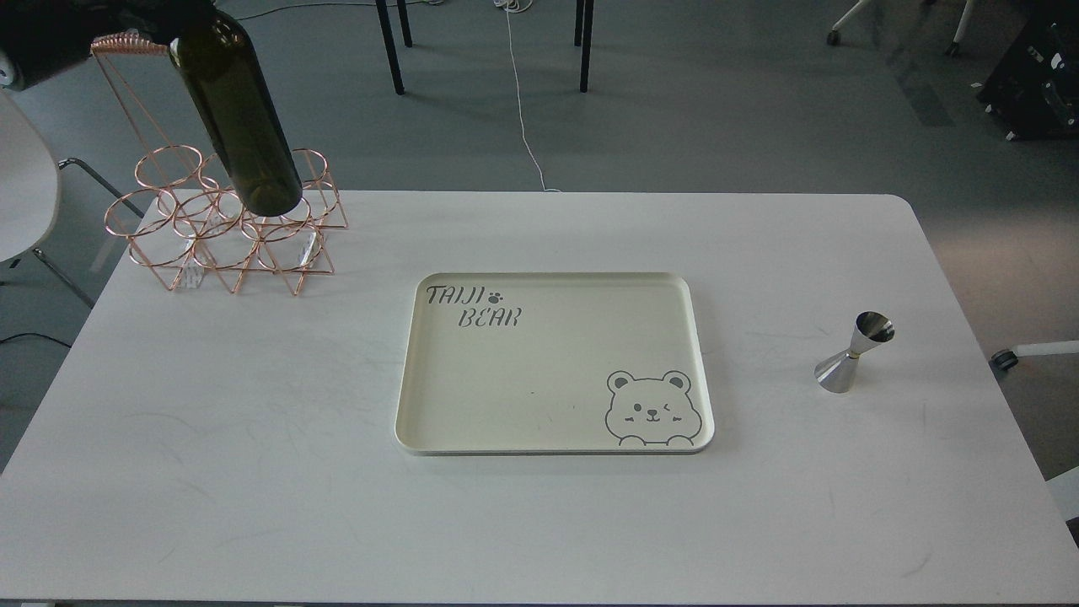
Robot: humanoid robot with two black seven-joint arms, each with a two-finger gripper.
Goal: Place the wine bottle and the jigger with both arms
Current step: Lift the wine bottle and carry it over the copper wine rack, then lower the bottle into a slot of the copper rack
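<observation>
The wine bottle point(240, 118) is dark olive-green and leans at the far left, its base over the rings of a copper wire rack point(228, 244). I cannot tell whether the base rests in the rack or hangs just above it. Its neck is hidden behind a black mass at the top left corner, the end of my left arm point(101, 25); its fingers cannot be told apart. The silver hourglass jigger point(853, 352) stands upright on the white table point(211, 472) at the right. My right arm is out of view.
A cream tray point(556, 426) with a bear drawing and "TAIJI BEAR" lettering lies at the table's middle, with nothing in it. A white chair point(25, 194) stands off the left edge. Table legs and a cable show on the grey floor beyond.
</observation>
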